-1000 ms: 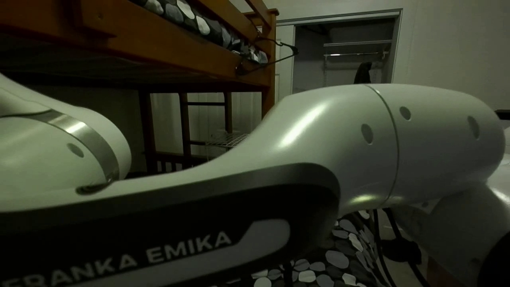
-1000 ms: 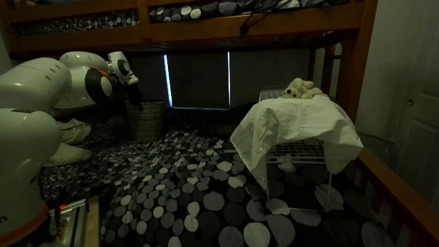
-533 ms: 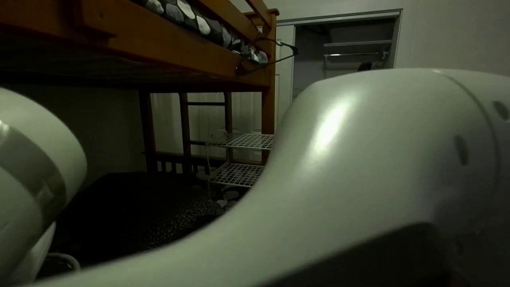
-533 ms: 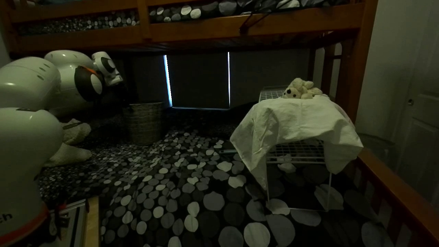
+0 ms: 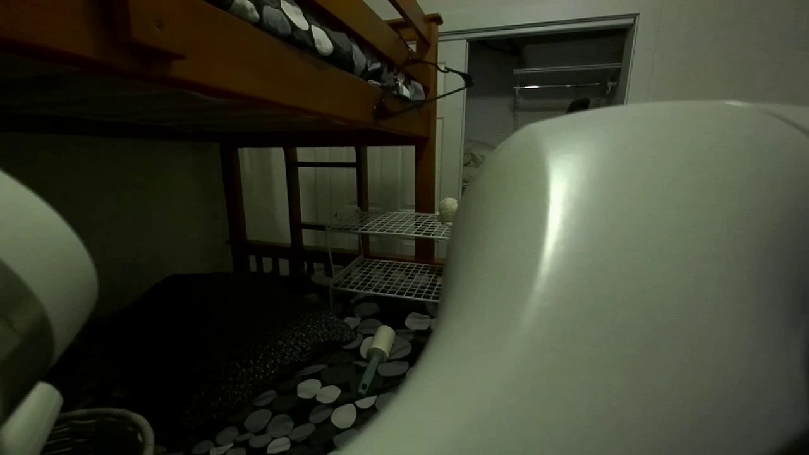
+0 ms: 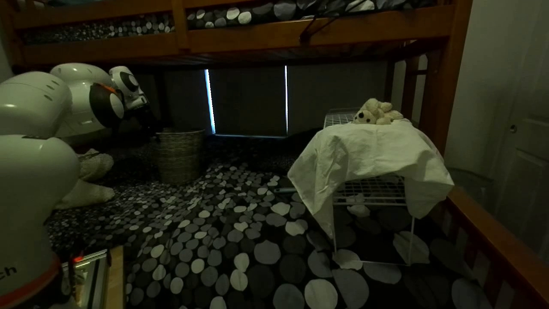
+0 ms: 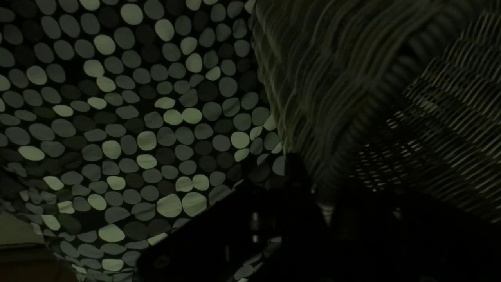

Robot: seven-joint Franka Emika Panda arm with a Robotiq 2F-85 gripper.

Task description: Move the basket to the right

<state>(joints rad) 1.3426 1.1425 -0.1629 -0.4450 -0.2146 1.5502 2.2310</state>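
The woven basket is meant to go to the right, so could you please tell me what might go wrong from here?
The gripper appears to pinch the basket only at its rim, so the basket could swing, tip or slip off. Its base seems to be on or just above the patterned bedding, which could snag or rumple. A high lift might also bring the arm against the upper bunk, which appears close above.

There is one basket [image 6: 181,158], one lint roller [image 5: 378,354], one cloth [image 6: 373,148].
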